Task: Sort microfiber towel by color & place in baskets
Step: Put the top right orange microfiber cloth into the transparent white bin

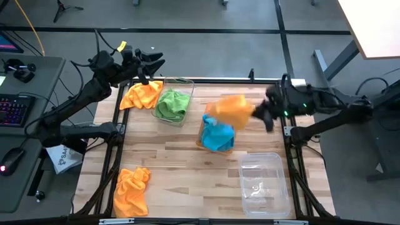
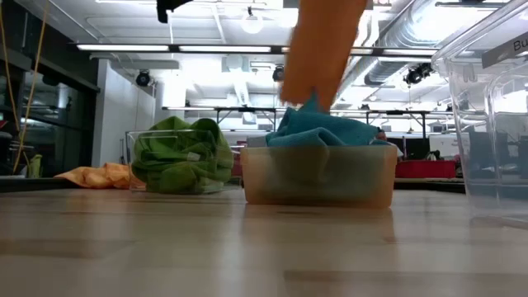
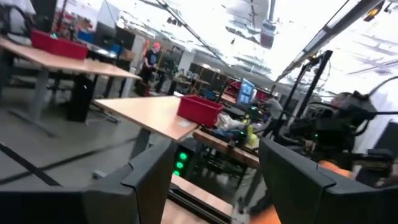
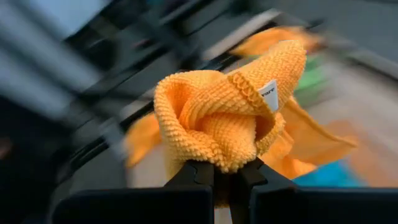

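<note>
Right gripper has its fingers pinching an orange towel, hanging it above the orange basket already stuffed with blue towels, high enough to clear them. Left gripper waits spread and empty beyond the green-filled basket

An orange towel fills the middle of the frame, bunched into a knot of fuzzy folds with a small white tag showing on its right side. The right gripper pinches it from below, its two dark fingers closed tight on the lowest fold at bottom center. A loose flap of the cloth trails off to the right. Behind it everything streaks: dark bars at upper left, a smear of green at right, and a patch of blue at lower right.
</note>
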You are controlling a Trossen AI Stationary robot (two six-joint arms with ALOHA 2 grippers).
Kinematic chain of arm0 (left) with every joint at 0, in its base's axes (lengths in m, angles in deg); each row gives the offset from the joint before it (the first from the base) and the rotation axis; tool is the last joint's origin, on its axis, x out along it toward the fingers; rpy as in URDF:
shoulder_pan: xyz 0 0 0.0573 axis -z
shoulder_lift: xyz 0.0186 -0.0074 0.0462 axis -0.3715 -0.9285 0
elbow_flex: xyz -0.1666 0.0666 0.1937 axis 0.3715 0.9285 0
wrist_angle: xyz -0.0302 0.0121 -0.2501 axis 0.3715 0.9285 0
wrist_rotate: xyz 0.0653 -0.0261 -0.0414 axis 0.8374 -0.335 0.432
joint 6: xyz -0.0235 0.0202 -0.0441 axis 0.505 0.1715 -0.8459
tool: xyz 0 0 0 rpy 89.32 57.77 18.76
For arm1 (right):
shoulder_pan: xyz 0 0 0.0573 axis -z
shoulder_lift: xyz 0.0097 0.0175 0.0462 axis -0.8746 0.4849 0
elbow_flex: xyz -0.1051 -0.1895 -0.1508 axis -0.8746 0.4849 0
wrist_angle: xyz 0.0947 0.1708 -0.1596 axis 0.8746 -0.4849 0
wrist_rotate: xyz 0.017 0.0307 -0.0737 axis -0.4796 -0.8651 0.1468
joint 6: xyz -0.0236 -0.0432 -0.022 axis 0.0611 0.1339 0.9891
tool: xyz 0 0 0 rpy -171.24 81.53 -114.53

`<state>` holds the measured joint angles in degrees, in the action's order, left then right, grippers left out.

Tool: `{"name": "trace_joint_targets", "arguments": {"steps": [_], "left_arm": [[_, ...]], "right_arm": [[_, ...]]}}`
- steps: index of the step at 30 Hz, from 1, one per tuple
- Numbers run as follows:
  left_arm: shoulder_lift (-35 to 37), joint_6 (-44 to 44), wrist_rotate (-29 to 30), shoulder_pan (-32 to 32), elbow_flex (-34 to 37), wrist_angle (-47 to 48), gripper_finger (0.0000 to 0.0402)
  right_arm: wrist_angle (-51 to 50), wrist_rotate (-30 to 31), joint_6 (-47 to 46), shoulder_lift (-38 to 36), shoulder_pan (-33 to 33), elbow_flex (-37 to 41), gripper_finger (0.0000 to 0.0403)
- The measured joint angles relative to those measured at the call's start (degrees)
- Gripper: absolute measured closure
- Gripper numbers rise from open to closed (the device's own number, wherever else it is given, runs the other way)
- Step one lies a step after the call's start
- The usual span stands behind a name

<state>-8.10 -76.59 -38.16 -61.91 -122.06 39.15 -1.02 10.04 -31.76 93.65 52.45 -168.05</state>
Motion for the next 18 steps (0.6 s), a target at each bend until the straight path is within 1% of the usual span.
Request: {"name": "trace_joint_targets", "arguments": {"steps": [2, 5, 8, 10, 14, 18], "left_arm": [[-0.28, -0.88, 0.02, 0.71, 0.0, 0.03, 0.0179], [-0.63, -2.31, 0.62, 1.89, 0.0, -0.06, 0.0179], [-0.7, -3.19, 3.16, 3.07, 0.0, 0.03, 0.0179], [-0.65, -3.23, 4.97, 3.74, 0.0, -0.09, 0.0179], [-0.67, -3.34, 7.67, 4.57, 0.0, -0.18, 0.0179], [-0.67, -4.71, 8.59, 4.77, 0.0, -0.7, 0.0179]], "right_arm": [[-0.17, -1.24, -2.56, -0.04, -5.88, -0.22, 0.0402], [-1.51, -1.96, -8.83, -0.09, -14.53, -0.29, 0.0402], [-2.93, -1.73, -16.31, -0.42, -23.04, -0.29, 0.0402], [-2.6, 0.16, -20.65, -1.09, -28.27, -0.29, 0.0402], [-1.85, 7.05, -27.79, -3.12, -37.41, -0.31, 0.0402], [-0.09, 8.3, -35.29, -5.04, -43.68, -0.34, 0.0402]]}}
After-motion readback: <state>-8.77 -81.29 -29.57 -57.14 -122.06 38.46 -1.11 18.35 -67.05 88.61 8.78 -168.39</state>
